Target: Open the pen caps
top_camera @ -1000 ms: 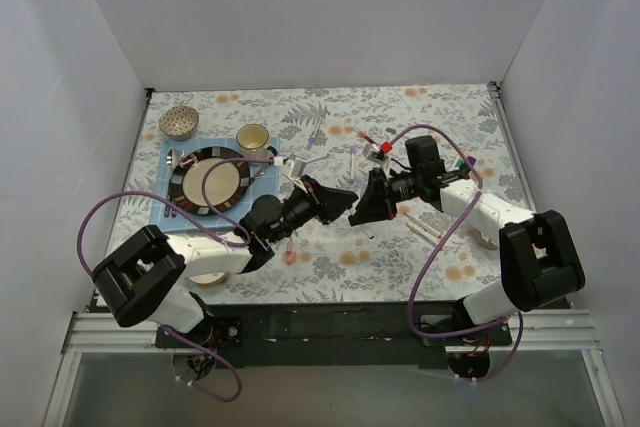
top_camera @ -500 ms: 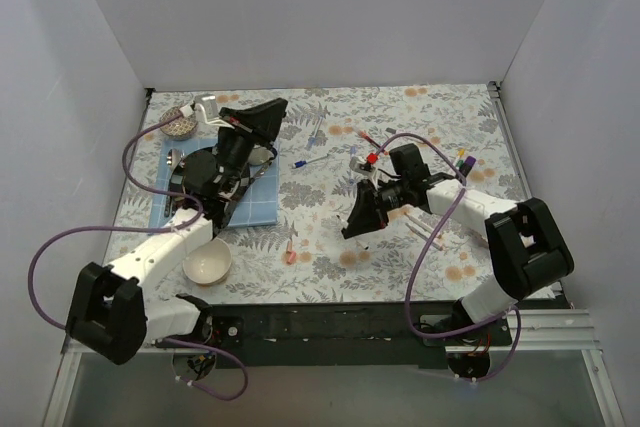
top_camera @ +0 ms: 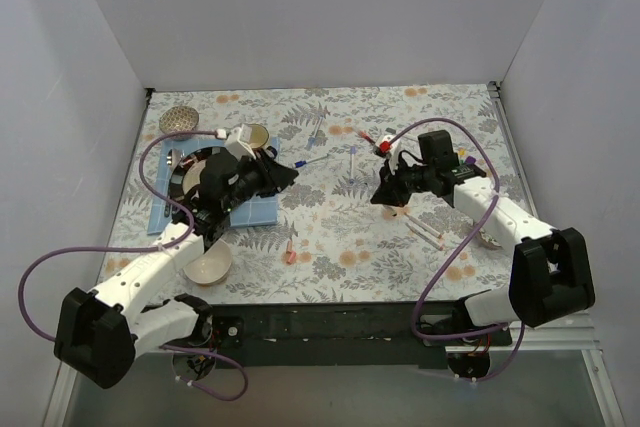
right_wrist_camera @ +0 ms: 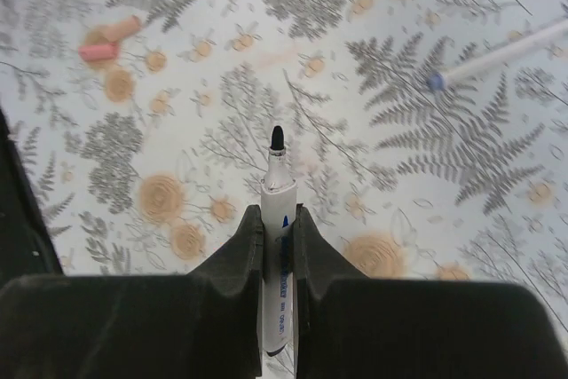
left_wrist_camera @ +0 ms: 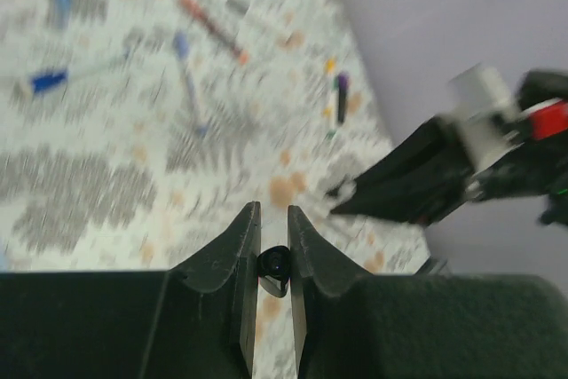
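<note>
Left tool (left_wrist_camera: 272, 216) — fingers together, clamped on a small black pen cap (left_wrist_camera: 274, 261). It is held above the surface (top_camera: 340, 237), left of centre, just beside the plate (top_camera: 195, 172).

Right tool (right_wrist_camera: 278, 216) — clamped on a white-barrelled pen (right_wrist_camera: 278, 185) with its black tip bare, above the surface right of centre.

Loose toward the far edge: blue-ended pen (top_camera: 309, 161) and red-ended pen (top_camera: 366, 135), well apart from each other.

Plate (top_camera: 178, 183) on blue mat (top_camera: 262, 210), bowl (top_camera: 213, 268)
</note>
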`<action>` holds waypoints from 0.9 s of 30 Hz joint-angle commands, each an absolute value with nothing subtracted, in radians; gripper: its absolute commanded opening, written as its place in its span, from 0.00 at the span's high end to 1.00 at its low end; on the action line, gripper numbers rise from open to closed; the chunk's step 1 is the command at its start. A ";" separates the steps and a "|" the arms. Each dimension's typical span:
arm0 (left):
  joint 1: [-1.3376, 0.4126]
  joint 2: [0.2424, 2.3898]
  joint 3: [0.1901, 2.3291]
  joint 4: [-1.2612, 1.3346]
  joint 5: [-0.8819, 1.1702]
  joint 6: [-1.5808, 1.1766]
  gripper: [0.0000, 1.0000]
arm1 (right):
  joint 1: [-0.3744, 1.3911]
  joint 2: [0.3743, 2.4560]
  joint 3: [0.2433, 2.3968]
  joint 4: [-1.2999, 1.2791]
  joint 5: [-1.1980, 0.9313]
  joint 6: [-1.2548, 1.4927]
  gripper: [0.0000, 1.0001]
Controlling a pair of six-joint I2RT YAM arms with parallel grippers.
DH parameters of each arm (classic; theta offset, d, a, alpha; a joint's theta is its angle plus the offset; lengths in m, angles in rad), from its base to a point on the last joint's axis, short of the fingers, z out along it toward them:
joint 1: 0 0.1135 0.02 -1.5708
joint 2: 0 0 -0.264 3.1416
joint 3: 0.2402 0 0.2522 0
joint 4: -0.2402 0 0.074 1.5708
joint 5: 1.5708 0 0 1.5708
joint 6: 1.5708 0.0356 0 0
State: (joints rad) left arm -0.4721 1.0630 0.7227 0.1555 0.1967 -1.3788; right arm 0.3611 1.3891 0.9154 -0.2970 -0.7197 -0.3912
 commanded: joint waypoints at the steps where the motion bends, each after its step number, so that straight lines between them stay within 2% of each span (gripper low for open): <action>1: -0.527 1.078 0.693 -0.237 0.227 -1.347 1.00 | 0.331 1.362 0.954 -0.391 -0.496 -0.514 0.99; 4: -0.598 1.129 0.710 -0.313 0.180 -1.326 1.00 | 0.311 1.373 0.950 -0.428 -0.387 -0.561 0.98; 8: -0.702 1.236 0.753 -0.383 0.013 -1.302 1.00 | 0.272 1.378 0.925 -0.460 -0.312 -0.601 0.95; 12: -0.776 1.377 0.798 -0.465 -0.127 -1.289 1.00 | 0.232 1.345 0.887 -0.463 -0.308 -0.607 0.94; 19: -0.834 1.466 0.833 -0.483 -0.204 -1.275 0.99 | 0.167 1.318 0.839 -0.457 -0.282 -0.611 0.94; 21: -0.847 1.476 0.851 -0.499 -0.222 -1.273 0.96 | 0.156 1.319 0.835 -0.460 -0.288 -0.611 0.94; 23: -0.851 1.486 0.862 -0.499 -0.229 -1.273 0.87 | 0.152 1.324 0.834 -0.465 -0.290 -0.611 0.94; 27: -0.867 1.512 0.873 -0.502 -0.229 -1.267 0.80 | 0.149 1.328 0.838 -0.469 -0.295 -0.611 0.92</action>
